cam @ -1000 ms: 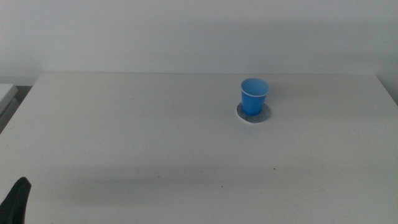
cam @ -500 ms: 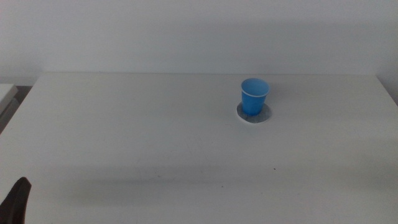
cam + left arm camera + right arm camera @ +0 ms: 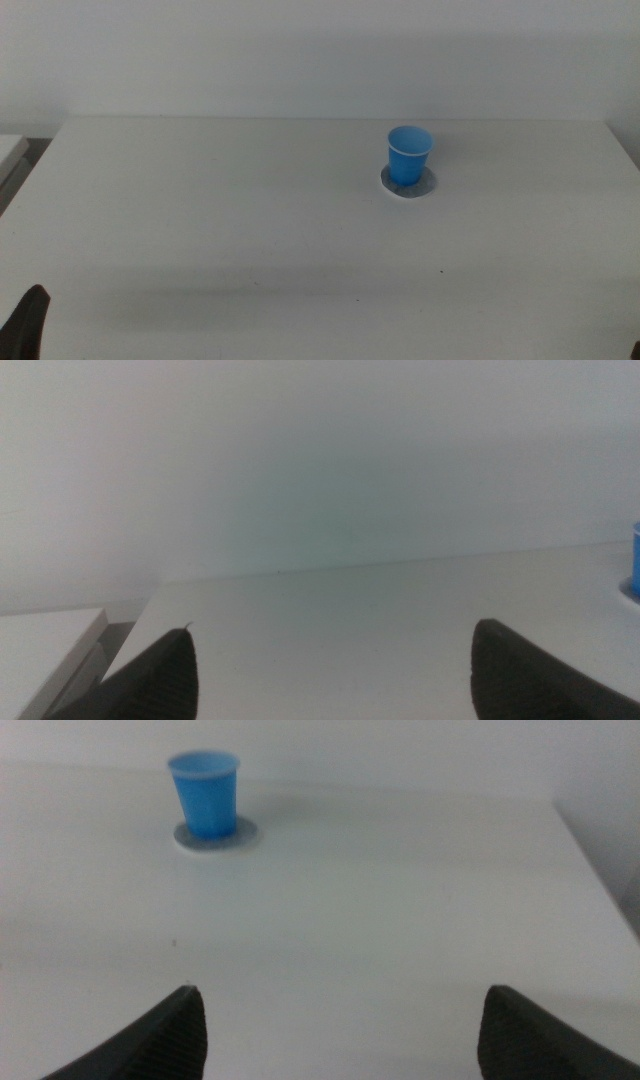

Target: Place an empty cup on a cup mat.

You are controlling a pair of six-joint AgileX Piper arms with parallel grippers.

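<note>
Cup placement, middle view: we see the small bright blue tapered disposable cup (image 3: 408, 156) standing upright on the flat round dark grey cup mat (image 3: 408, 184) with its thin white edge, right of centre in the upper half of the frame, on the white table (image 3: 220, 220). The left gripper (image 3: 27, 322) shows only as a dark tip at the lower left corner; the right gripper (image 3: 340, 1020) just shows at the lower right corner. We find both grippers' jaws spread wide, holding nothing, well apart from the cup.
</note>
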